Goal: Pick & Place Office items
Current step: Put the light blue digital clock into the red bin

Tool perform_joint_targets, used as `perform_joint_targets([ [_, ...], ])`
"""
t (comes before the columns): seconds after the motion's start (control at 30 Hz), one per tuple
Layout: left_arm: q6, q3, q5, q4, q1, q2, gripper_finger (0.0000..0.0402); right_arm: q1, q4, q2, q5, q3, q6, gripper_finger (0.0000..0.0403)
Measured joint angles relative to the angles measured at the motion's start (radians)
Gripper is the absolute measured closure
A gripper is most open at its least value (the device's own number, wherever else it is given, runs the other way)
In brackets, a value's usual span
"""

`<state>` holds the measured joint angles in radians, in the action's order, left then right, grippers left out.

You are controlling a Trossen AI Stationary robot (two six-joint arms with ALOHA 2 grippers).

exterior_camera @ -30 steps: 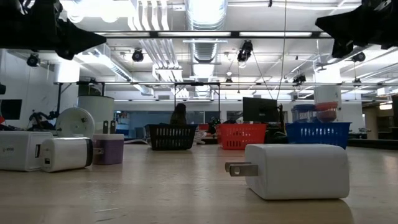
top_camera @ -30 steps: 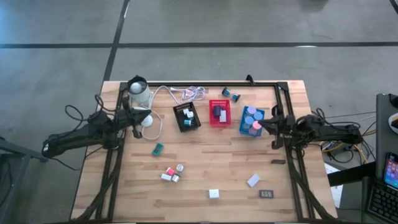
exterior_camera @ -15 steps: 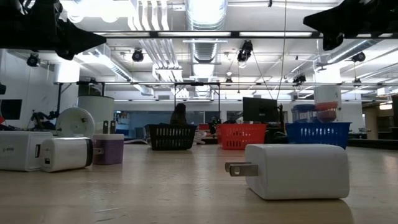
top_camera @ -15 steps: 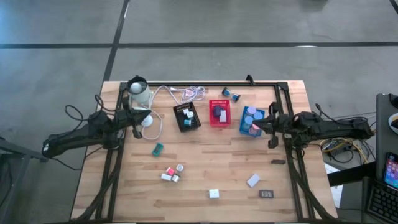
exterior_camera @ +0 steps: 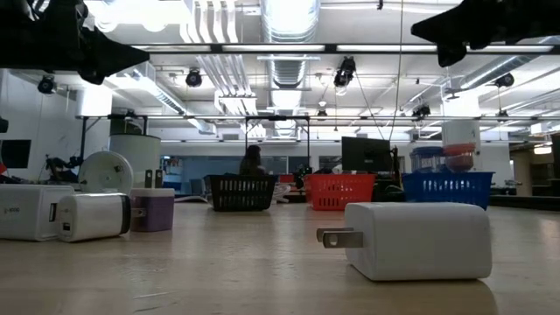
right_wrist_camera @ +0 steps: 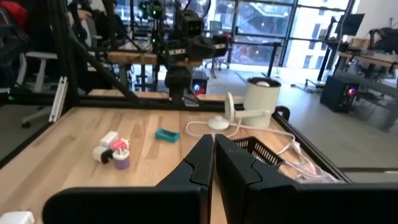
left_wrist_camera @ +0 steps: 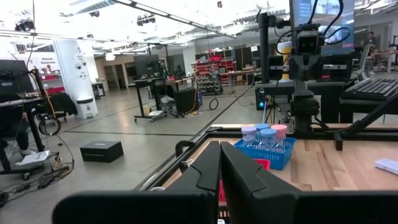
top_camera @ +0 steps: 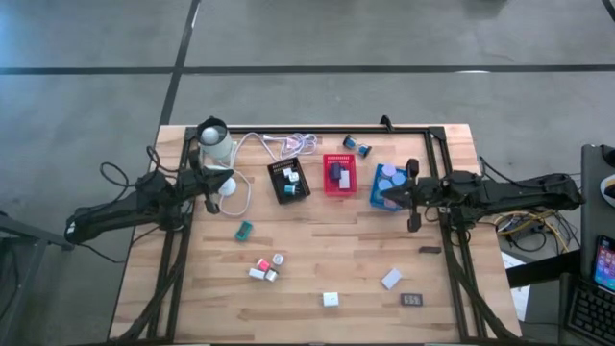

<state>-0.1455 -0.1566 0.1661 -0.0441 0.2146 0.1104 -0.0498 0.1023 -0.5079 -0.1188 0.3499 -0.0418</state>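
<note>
My left gripper (top_camera: 219, 181) hangs at the table's left edge, well left of the red tray (top_camera: 339, 175), fingers (left_wrist_camera: 211, 169) pressed together, nothing held. Just beside it sit a white cup-like thing (top_camera: 213, 141) and a coiled white cable (top_camera: 279, 146). Black tray (top_camera: 288, 180) is just left of the red tray w/ white and teal pieces in it. Loose office items lie on the wood nearer the front: teal block (top_camera: 244, 230) front-left of the red tray, then a cluster of pink, white and lavender pieces (top_camera: 266, 267), a white charger block (top_camera: 331, 299) straight in front, another white block (top_camera: 390, 279) and a small dark rectangle (top_camera: 413, 300) front-right. Red tray holds dark pieces. Blue tray (top_camera: 389, 186), just right of the red one, holds clear jars with blue, purple and pink lids. My right gripper (top_camera: 392, 192) is over the blue tray's right side, fingers (right_wrist_camera: 200, 159) closed tight, empty.
</note>
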Motion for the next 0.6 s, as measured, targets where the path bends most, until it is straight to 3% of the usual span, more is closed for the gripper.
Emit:
perform_joint_targets([
  [0.6,0.000,0.000,0.000,0.000,0.000,0.000,0.0388,-0.015,-0.011,-0.202,0.023,0.044,0.020,0.0392],
])
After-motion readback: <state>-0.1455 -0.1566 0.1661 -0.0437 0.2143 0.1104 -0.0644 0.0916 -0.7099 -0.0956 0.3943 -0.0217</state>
